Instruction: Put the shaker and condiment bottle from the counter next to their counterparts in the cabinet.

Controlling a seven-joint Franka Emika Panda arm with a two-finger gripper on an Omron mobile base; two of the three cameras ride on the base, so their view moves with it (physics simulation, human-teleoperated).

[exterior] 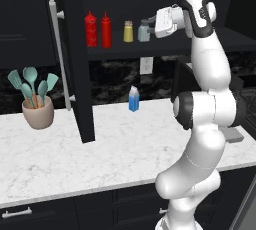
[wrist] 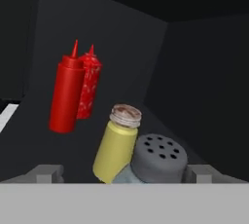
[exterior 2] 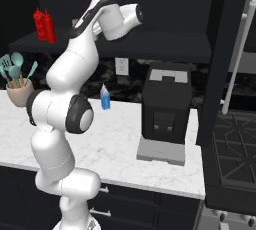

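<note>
On the dark shelf (exterior: 165, 48) of the black cabinet stands the pale blue-grey shaker (exterior: 144, 31) (wrist: 158, 157), right beside the yellow shaker with a silver cap (exterior: 128, 31) (wrist: 116, 145). My gripper (exterior: 150, 25) (wrist: 121, 172) is open. Its fingertips (wrist: 46, 172) stand wide on either side of the blue-grey shaker, apart from it. Further left on the shelf the slim red condiment bottle (exterior: 106, 30) (wrist: 68, 96) stands against the wider red bottle (exterior: 90, 29) (wrist: 91, 84). The white marble counter (exterior: 60, 149) lies below.
The cabinet door with its long silver handle (exterior: 59, 54) hangs open to the left of the shelf. On the counter are a blue-and-white carton (exterior: 133, 99) (exterior 2: 105, 97), a pot of teal utensils (exterior: 38, 111) and a black coffee machine (exterior 2: 165, 114). A stove (exterior 2: 235, 144) sits at the right.
</note>
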